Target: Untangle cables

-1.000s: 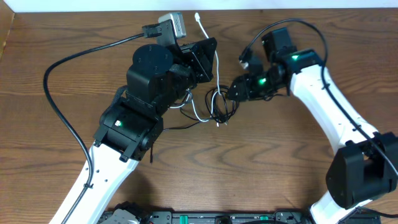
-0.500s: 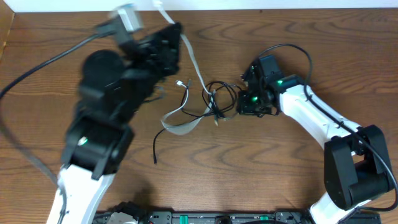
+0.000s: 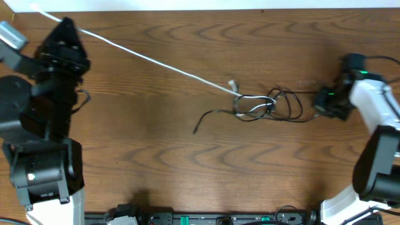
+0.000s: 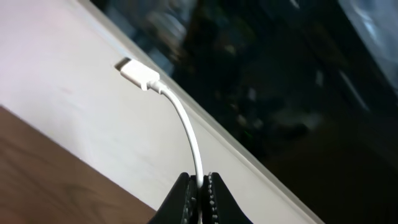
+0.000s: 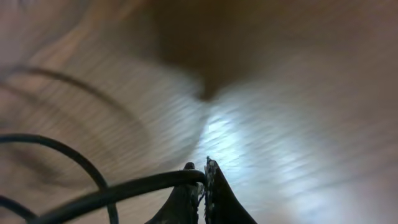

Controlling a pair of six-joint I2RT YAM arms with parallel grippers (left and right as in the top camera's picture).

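The white cable runs taut from the back left corner down to a knot right of the table's middle, where it is wound with the black cable. One white plug lies beside the knot. A black tail trails left of it. My left gripper is shut on the white cable, whose other plug sticks out beyond the fingertips. My right gripper is shut on the black cable at the tangle's right end.
The left arm's body fills the left side and the right arm the right edge. A white strip borders the wooden table at the back. The left gripper hangs short of that back edge.
The left gripper swung far to the back left and drew the white cable taut. The right gripper shut on the black cable and moved right, dragging the tangle right and stretching it.
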